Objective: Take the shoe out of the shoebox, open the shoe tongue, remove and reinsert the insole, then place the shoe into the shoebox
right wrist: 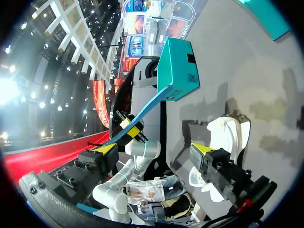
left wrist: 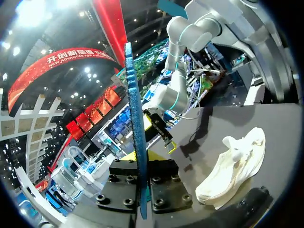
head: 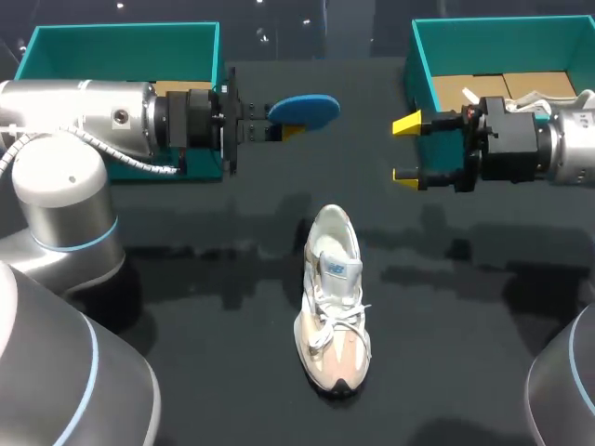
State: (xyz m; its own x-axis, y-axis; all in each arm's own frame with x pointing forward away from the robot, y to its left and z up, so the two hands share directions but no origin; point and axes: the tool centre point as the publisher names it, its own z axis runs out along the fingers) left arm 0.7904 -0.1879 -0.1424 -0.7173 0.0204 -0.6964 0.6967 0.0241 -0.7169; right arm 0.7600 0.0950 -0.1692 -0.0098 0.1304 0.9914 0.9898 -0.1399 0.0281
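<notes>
Head view. The left gripper [head: 277,124] is out over the worktop [head: 186,288], clamped on the blue insole [head: 307,109], which sticks out past its fingers. The right gripper [head: 405,149] faces it from the other side with its yellow tips wide apart and nothing between them. The shoe [head: 333,297] stands upright on the worktop below and between the two grippers. Its toe points to the near edge, and it is clear of both boxes. The left box [head: 121,42] and the right box [head: 502,37] sit at the far corners.

Left wrist view. The insole [left wrist: 134,123] is seen edge-on, upright, and pinched between the two fingers of the left gripper [left wrist: 142,164]. The shoe [left wrist: 235,166] lies on the worktop off to one side. The right gripper [left wrist: 159,130] is ahead with its jaws apart.

Right wrist view. The right gripper [right wrist: 154,149] is spread wide and empty. The shoe [right wrist: 228,135] is on the worktop just beyond one finger and not touching it. Ahead, the left gripper [right wrist: 130,128] holds the insole [right wrist: 145,114]. The left box [right wrist: 178,71] is behind it.
</notes>
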